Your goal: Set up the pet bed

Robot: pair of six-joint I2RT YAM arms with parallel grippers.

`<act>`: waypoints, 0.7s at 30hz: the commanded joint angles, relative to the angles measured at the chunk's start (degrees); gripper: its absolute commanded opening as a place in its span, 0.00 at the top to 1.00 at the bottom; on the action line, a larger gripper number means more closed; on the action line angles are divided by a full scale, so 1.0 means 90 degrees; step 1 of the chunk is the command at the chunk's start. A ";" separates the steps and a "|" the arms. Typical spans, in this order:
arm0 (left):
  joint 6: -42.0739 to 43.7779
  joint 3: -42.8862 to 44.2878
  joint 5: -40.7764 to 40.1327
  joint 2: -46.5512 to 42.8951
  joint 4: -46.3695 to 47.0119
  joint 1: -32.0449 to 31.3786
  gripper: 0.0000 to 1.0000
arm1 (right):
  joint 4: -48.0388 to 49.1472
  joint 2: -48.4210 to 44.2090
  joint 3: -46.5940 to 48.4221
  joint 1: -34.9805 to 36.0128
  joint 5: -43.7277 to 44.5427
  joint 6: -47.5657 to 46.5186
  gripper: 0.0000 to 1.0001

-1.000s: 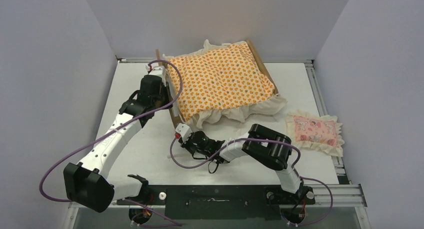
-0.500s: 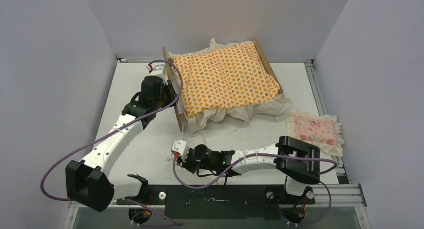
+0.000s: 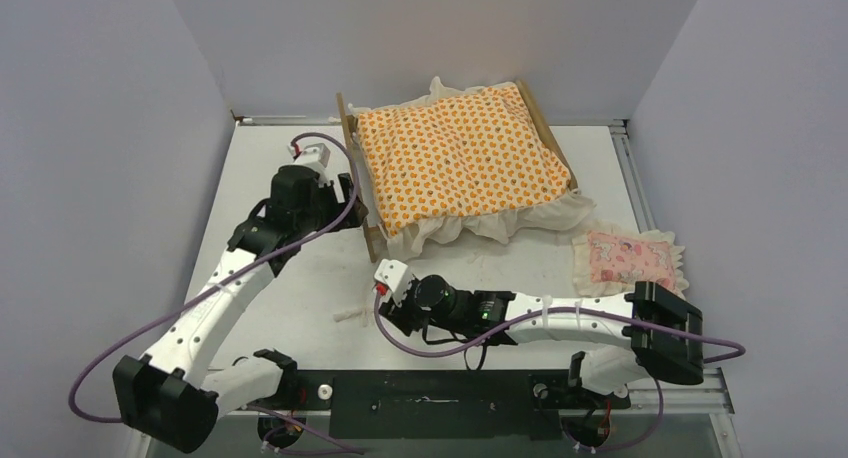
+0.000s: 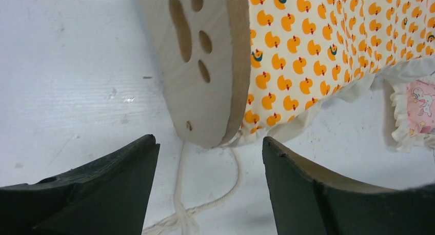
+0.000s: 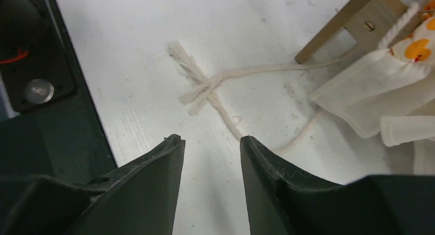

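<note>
The pet bed (image 3: 357, 168) stands at the back of the table, its plywood headboard (image 4: 205, 81) with paw-print cutout facing left. The orange-patterned mattress (image 3: 460, 163) lies on it, its ruffle hanging over the near edge. My left gripper (image 3: 345, 193) is open just short of the headboard's lower end, holding nothing (image 4: 209, 142). A white cord (image 5: 202, 89) trails from the bed's leg (image 5: 354, 19) to a frayed knot on the table (image 3: 352, 314). My right gripper (image 3: 383, 303) is open just to the right of that knot and is empty (image 5: 211, 140).
A small pink frilled pillow (image 3: 625, 258) lies on the table to the right of the bed. The black base rail (image 3: 430, 388) runs along the near edge, close to the right gripper. Grey walls close in the left, back and right sides.
Both grippers have opened. The left one has let go of the headboard. The bed has swung to the right and settled on the table. The right arm has stretched out and raised its gripper.
</note>
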 commanded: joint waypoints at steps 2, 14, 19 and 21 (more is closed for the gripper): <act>0.0293 -0.0075 -0.0376 -0.1137 -0.1330 0.0137 0.26 | -0.0532 0.0095 -0.0079 -0.0438 -0.0295 -0.1240 0.54; -0.0518 -0.1257 -0.0430 -0.2691 -0.2171 0.0137 0.20 | -0.0097 0.2032 0.1083 -0.0906 -0.1560 -0.2412 0.54; -0.0735 -0.1573 -0.0083 -0.2625 -0.2011 0.0137 0.20 | 0.0125 0.2660 0.1327 -0.1042 -0.1939 -0.2484 0.55; -0.0777 -0.1693 -0.0046 -0.2554 -0.1896 0.0136 0.20 | 0.0065 0.2865 0.1394 -0.1061 -0.2088 -0.2484 0.56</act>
